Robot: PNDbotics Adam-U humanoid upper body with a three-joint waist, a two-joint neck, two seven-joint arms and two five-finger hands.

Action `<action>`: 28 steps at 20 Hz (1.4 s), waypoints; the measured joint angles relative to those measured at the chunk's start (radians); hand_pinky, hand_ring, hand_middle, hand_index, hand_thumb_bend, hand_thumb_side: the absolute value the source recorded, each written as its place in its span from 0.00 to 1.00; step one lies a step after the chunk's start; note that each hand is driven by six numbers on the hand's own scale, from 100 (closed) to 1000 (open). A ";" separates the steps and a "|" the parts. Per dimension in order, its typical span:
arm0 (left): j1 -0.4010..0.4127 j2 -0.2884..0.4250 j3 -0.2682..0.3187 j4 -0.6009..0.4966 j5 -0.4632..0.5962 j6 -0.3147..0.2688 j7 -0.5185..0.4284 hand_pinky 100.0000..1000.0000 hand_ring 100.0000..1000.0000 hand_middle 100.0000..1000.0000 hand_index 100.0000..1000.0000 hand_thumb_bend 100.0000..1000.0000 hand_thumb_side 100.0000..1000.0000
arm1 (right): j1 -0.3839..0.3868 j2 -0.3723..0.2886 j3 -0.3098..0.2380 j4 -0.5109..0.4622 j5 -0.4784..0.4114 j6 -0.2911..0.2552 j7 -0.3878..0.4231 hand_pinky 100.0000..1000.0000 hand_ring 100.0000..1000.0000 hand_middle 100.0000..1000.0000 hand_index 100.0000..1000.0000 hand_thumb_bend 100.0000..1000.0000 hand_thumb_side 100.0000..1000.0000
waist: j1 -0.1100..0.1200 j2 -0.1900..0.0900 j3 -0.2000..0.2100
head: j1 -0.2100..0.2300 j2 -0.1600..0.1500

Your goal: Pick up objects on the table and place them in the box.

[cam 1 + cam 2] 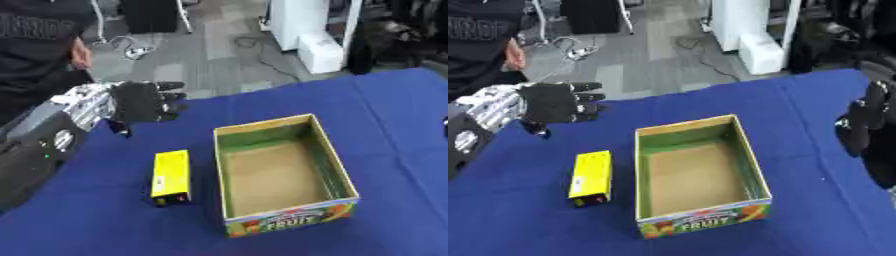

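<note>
A yellow rectangular block (171,176) with a dark end lies flat on the blue table, just left of the open cardboard box (229,180). The box has a green inner wall, a bare brown floor and "FRUIT" printed on its front; nothing is inside it. My left hand (142,102) hovers open above the table's far left, fingers spread toward the right, well above and behind the yellow block. My right hand (866,122) shows at the right edge, held upright and nearly closed, away from the box.
The blue cloth table (105,225) ends at its far edge near my left hand. Beyond it lie grey floor, cables and white equipment (311,37). A person in dark clothes (39,45) stands at the far left, touching nothing.
</note>
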 measured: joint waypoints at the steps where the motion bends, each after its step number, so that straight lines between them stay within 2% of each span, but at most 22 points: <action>1: 0.000 0.000 -0.003 0.000 0.006 0.000 0.000 1.00 0.92 0.89 0.87 0.75 0.33 | 0.000 0.000 0.000 0.000 0.000 0.000 0.000 0.05 0.23 0.32 0.45 0.00 1.00 | 0.000 0.000 0.000 | -0.004 0.000; 7: 0.000 -0.001 -0.026 0.000 0.053 0.000 0.000 1.00 0.90 0.90 0.88 0.74 0.35 | 0.000 0.000 0.000 0.000 0.000 0.002 0.002 0.05 0.23 0.32 0.45 0.00 1.00 | 0.000 0.000 0.000 | -0.007 0.000; 11: 0.006 -0.009 -0.048 0.014 0.113 0.000 0.000 1.00 0.89 0.91 0.89 0.73 0.40 | 0.000 0.000 0.000 0.000 0.000 0.003 0.003 0.05 0.23 0.32 0.45 0.00 1.00 | 0.000 0.000 -0.002 | -0.007 0.000; 17: 0.019 -0.009 -0.099 0.024 0.189 0.000 0.000 1.00 0.86 0.90 0.88 0.78 0.55 | -0.001 0.000 0.000 0.000 0.000 0.004 0.004 0.05 0.23 0.32 0.45 0.00 1.00 | 0.000 0.000 -0.003 | -0.005 0.000; 26: 0.019 -0.009 -0.123 0.024 0.207 0.000 0.000 1.00 0.87 0.90 0.87 0.79 0.56 | -0.001 0.000 0.000 0.000 0.000 0.004 0.004 0.05 0.23 0.32 0.45 0.00 1.00 | 0.000 0.000 -0.004 | -0.002 0.000; 27: 0.019 -0.009 -0.123 0.024 0.205 0.000 0.000 1.00 0.87 0.90 0.87 0.81 0.60 | -0.001 0.000 0.000 0.000 0.000 0.004 0.004 0.05 0.23 0.32 0.45 0.00 1.00 | 0.000 0.000 -0.004 | -0.002 0.000; 28: 0.019 -0.009 -0.123 0.025 0.203 0.000 0.000 1.00 0.87 0.90 0.87 0.81 0.60 | -0.001 0.000 0.000 0.000 0.000 0.004 0.004 0.05 0.23 0.32 0.45 0.00 1.00 | 0.000 0.000 -0.004 | -0.002 0.000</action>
